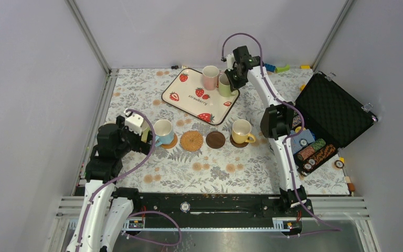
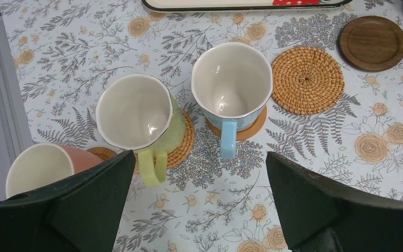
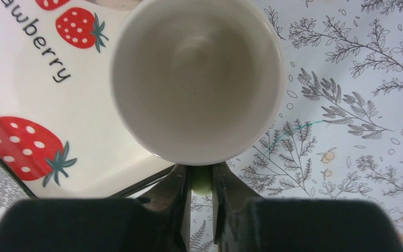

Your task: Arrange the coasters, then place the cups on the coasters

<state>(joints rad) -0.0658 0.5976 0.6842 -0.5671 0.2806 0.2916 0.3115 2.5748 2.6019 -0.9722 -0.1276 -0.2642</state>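
Right gripper: clamped on the handle of the green mug, which is located at the right edge of the strawberry-print tray, handle towards the wrist; the bare dark brown coaster is found nearer the robot, closest to this arm.

The strawberry-print tray lies at the far centre of the table. A pink cup stands on it. Beside it, the green cup stands at the tray's right edge, with the right gripper against it.

Near row, left to right:
- blue cup on a tan coaster
- bare woven coaster
- bare dark brown coaster
- yellow cup on a second dark coaster

The left gripper sits just left of the blue cup.
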